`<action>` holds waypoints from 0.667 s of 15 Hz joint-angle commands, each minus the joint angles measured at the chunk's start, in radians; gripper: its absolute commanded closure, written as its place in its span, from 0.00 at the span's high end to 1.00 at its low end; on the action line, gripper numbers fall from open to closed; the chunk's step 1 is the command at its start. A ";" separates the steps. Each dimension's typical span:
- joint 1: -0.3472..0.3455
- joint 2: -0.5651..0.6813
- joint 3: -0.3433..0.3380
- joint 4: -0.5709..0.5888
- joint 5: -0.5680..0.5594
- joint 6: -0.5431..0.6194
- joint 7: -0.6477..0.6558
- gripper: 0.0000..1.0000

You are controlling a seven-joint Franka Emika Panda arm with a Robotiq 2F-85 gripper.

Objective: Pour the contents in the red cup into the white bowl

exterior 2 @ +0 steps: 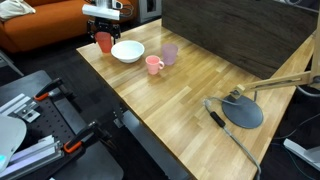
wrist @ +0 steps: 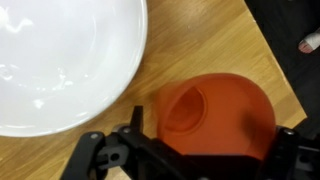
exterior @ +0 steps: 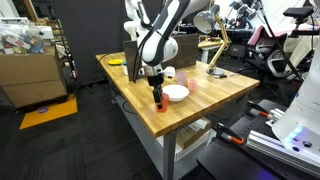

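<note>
Three cups are standing on the tabletop (exterior 2: 200, 85): one red cup (exterior 2: 104, 42), one pink cup (exterior 2: 153, 65), one lilac cup (exterior 2: 170, 53). One bowl (exterior 2: 127, 51) is sitting just beside the red cup. One gripper (exterior: 158, 86) is straddling the red cup; it is loose, not gripping.

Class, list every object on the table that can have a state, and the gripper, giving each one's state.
red cup: upright on the table, between the jaws; contents not visible.
white bowl: upright beside the red cup; visible part empty.
pink cup: upright.
lilac cup: upright.
gripper: straddling the red cup; open, not gripping.
</note>
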 commanded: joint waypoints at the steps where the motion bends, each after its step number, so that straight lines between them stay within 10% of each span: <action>1: -0.089 0.004 0.088 0.002 -0.071 0.002 0.047 1.00; 10: -0.091 -0.006 0.098 -0.005 -0.083 0.009 0.060 1.00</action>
